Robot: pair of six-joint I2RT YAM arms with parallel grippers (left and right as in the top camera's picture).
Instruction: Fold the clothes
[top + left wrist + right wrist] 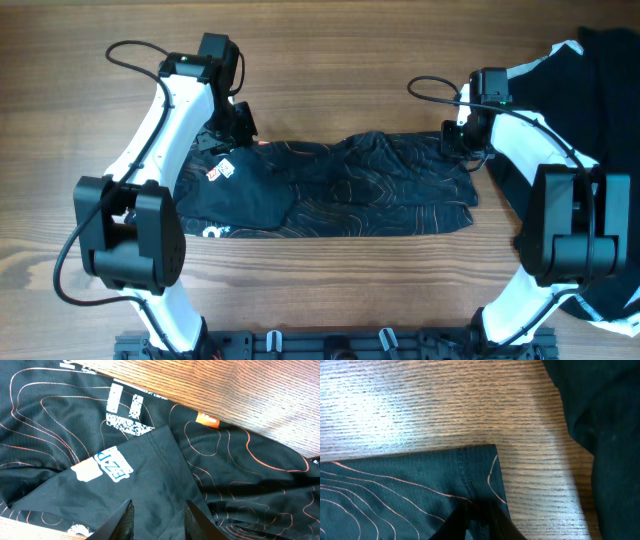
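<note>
The clothes (pixel 350 185), a black jersey with thin orange-red contour lines, lie bunched in a long band across the middle of the table. My left gripper (pixel 240 125) is over the jersey's far left end. In the left wrist view that gripper (pixel 161 517) is open, its fingers apart over the black cloth (pixel 240 470) near a white logo patch (pixel 107 465) and white lettering (pixel 125 405). My right gripper (pixel 462 145) is at the jersey's far right corner. In the right wrist view this gripper (pixel 481 515) is slightly open at the hemmed corner of the cloth (pixel 395 495).
A second heap of dark clothing with white parts (pixel 610 120) covers the table's right side, next to the right arm. It shows as dark cloth (pixel 600 410) in the right wrist view. A black rail (pixel 330 345) runs along the front edge. Bare wood (pixel 330 70) lies beyond the jersey.
</note>
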